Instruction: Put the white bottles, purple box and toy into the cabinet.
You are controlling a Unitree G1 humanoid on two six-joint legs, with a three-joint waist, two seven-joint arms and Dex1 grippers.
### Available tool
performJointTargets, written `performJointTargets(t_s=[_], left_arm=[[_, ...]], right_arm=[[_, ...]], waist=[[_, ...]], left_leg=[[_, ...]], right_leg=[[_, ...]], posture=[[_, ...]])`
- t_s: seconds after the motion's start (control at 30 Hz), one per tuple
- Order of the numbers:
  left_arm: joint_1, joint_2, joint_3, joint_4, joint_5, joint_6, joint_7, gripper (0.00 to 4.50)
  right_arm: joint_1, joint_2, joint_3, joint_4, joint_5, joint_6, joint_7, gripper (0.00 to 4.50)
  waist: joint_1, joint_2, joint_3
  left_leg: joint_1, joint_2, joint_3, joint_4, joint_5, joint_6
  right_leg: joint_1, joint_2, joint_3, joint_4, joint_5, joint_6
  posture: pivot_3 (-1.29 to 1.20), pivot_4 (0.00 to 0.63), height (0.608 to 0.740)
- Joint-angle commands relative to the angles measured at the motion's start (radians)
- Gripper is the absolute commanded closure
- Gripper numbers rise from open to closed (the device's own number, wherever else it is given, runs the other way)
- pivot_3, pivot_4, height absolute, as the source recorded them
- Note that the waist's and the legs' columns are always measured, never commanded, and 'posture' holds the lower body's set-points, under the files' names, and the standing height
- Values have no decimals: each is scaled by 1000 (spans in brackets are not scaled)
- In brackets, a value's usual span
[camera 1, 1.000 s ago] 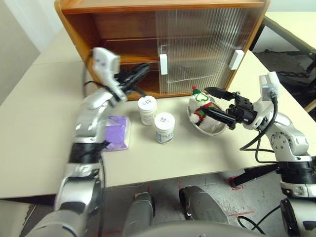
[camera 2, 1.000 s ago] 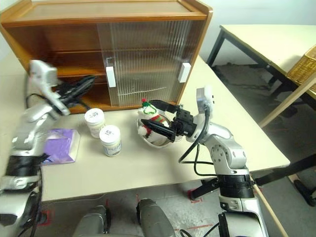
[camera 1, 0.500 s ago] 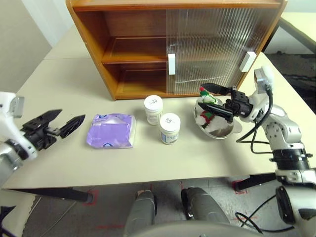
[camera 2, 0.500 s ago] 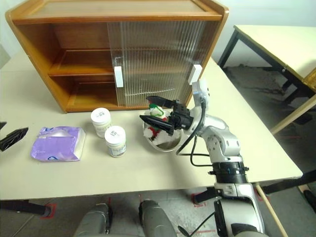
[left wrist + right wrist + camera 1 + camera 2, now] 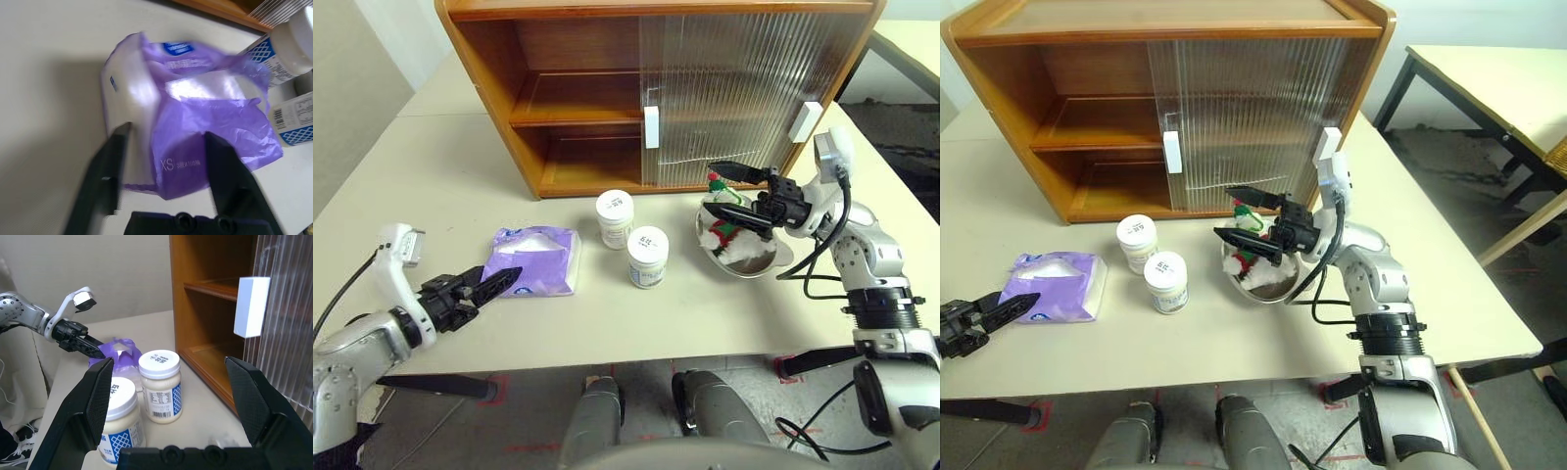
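Note:
The purple box (image 5: 536, 259) lies flat on the table, left of the two white bottles (image 5: 615, 217) (image 5: 647, 255). My left gripper (image 5: 166, 134) is low over the table, open, its fingertips at the pack's near end without squeezing it. The toy (image 5: 721, 231) sits in a steel bowl (image 5: 759, 259) right of the bottles. My right gripper (image 5: 726, 189) hovers over that bowl, open wide, with the toy's hat between its fingers in the head view. Behind stands the cabinet (image 5: 578, 98), its left half open and both shelves bare.
Ribbed sliding doors with white handles (image 5: 651, 125) (image 5: 806, 119) cover the cabinet's right half. The bottles stand close together just in front of the open half. A second table (image 5: 1489, 88) stands off to the right. The table's front edge (image 5: 607, 352) is near.
My left arm has come down from the cabinet opening, swung out left, and now points low at the purple box's end with narrower jaws. The right gripper has stayed over the bowl.

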State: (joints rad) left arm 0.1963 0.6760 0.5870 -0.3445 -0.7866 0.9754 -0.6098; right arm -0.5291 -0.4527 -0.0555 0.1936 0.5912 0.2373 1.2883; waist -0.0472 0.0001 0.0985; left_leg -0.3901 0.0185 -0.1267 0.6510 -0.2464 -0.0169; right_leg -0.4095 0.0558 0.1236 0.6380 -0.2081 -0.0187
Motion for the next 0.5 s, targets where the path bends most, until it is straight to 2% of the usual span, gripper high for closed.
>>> performJointTargets(t_s=[0.03,0.17,0.2,0.37,0.5], left_arm=[[22,5,-21,56,47,-50,-10,2711],[32,-5,16,92,39,-93,-22,4246],[37,-7,24,90,34,-98,-23,4475],[37,-51,103,53,-49,-92,0,4475],[45,-96,186,-10,-153,-78,49,4475]], right_arm=[[13,7,9,-11,-9,-8,0,0],[22,8,6,-19,-9,-3,-5,0],[23,7,5,-20,-11,-4,-6,0],[21,9,-10,-16,-25,-35,-34,0],[29,106,-92,-25,44,-97,-134,0]], waist=[[0,0,0],[-1,0,0],[-1,0,0],[-3,0,0],[-5,0,0]], left_leg=[[0,0,0,0,0,0],[2,0,0,0,1,-1],[2,0,0,0,1,-1],[2,0,0,0,1,-1],[2,1,0,0,1,-1]], right_leg=[[0,0,0,0,0,0],[1,0,0,1,0,0],[1,0,0,2,0,0],[1,0,0,2,0,-1],[1,1,0,2,0,-1]], posture=[[-61,105,740],[-71,103,740],[-73,101,740],[-72,98,740],[-60,97,740]])
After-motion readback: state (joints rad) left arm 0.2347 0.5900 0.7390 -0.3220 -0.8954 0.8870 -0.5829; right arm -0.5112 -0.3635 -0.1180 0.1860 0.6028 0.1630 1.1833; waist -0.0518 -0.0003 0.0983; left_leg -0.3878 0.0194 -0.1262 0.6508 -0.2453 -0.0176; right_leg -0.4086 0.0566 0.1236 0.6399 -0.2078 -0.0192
